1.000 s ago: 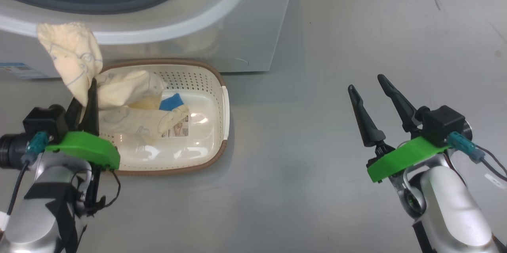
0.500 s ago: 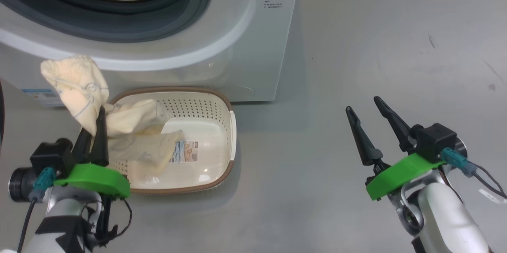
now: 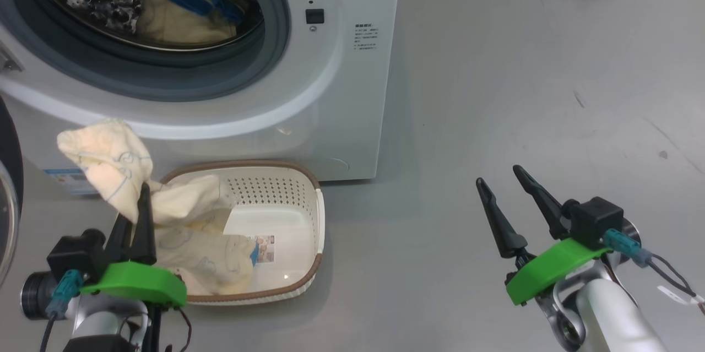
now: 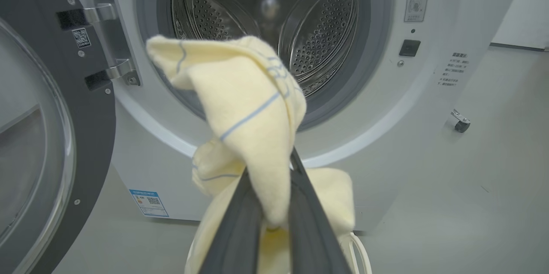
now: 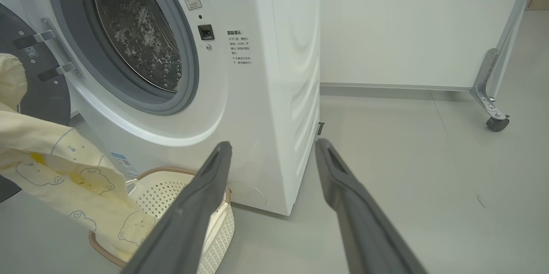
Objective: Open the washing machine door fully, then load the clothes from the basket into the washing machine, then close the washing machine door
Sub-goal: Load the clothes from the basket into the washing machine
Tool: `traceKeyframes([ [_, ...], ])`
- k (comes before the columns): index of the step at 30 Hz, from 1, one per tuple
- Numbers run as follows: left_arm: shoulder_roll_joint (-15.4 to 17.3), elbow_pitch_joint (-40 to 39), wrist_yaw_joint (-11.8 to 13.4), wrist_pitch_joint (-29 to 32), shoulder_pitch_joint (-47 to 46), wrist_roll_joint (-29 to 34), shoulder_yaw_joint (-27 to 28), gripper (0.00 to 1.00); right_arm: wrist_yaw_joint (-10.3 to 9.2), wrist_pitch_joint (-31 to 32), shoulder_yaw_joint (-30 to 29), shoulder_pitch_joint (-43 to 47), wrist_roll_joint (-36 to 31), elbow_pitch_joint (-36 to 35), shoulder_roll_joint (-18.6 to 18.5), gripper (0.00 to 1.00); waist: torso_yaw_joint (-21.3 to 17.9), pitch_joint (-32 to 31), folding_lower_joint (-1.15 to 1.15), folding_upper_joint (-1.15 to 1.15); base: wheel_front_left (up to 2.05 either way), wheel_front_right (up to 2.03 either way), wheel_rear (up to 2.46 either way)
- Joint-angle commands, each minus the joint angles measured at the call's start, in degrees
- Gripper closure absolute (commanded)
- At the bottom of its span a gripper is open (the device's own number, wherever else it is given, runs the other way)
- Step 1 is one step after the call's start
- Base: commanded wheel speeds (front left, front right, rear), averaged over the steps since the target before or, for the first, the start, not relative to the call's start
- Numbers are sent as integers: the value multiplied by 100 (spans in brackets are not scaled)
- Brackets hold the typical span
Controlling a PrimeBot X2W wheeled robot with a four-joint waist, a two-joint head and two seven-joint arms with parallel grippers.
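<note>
My left gripper [image 3: 139, 198] is shut on a cream-yellow piece of the clothes [image 3: 107, 159], lifted above the basket [image 3: 316, 214] with its lower end trailing inside. In the left wrist view the clothes [image 4: 244, 106] bunch between my fingers [image 4: 309, 222], in front of the drum. The washing machine [image 3: 330, 82] stands behind the basket, and its door [image 4: 55, 145] is swung open to the left. Another cream piece with blue parts [image 3: 182, 16] lies in the drum. My right gripper [image 3: 504, 181] hovers open and empty over the floor, right of the machine.
Grey floor [image 3: 495, 93] spreads to the right of the machine. A white panel on a caster wheel [image 5: 497, 123] stands at the far right. A blue label [image 4: 148, 203] sits low on the machine's front.
The head camera has tilted up, bringing the drum and the piece inside it into view. My left gripper keeps its hold on the lifted clothes. The right gripper stays open.
</note>
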Motion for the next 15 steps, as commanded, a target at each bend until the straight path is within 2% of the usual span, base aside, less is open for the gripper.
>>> traceKeyframes([
  [1,102,-244,3,-82,-152,52,282,100,-16,-38,105,-44,14,-160,-11,0,-48,-38,1,0,0,0,0],
  [8,13,-341,-111,-82,-250,-110,490,100,-16,-38,171,-55,47,-183,-11,0,-174,88,1,0,0,0,0],
  [15,228,-364,-211,-74,-901,-187,694,100,-16,-38,164,-235,95,-286,-11,0,-381,715,1,0,0,0,0],
])
